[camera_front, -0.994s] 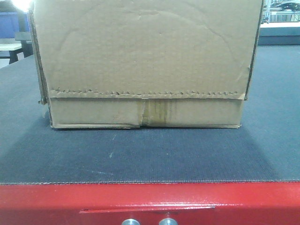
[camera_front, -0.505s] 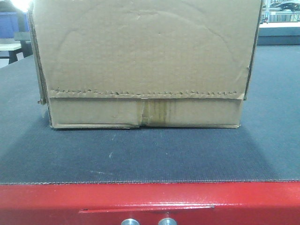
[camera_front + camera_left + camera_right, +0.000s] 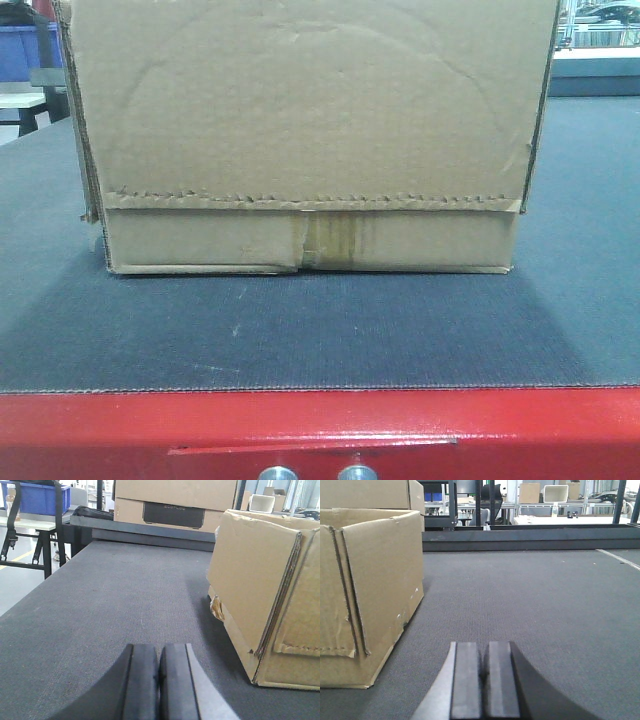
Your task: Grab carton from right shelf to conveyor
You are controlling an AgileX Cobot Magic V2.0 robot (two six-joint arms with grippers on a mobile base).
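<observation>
The brown carton (image 3: 310, 135) rests on the dark grey conveyor belt (image 3: 320, 330), behind the red front frame (image 3: 320, 430). Its jagged flap seam and yellowed tape strip face the front camera. In the left wrist view the carton (image 3: 265, 595) stands to the right of my left gripper (image 3: 160, 652), which is shut and empty just above the belt, apart from the box. In the right wrist view the carton (image 3: 370, 590) stands to the left of my right gripper (image 3: 484, 650), also shut, empty and apart from the box. The right shelf is out of view.
A raised dark rail (image 3: 530, 537) borders the belt's far side. Another large carton (image 3: 175, 502) stands beyond it. A blue bin (image 3: 37, 497) sits on a table at the far left. Shelving and chairs (image 3: 490, 505) stand in the background.
Almost nothing differs; the carton's view shifts by a few pixels at its left edge, and the bright glare at top left has gone.
</observation>
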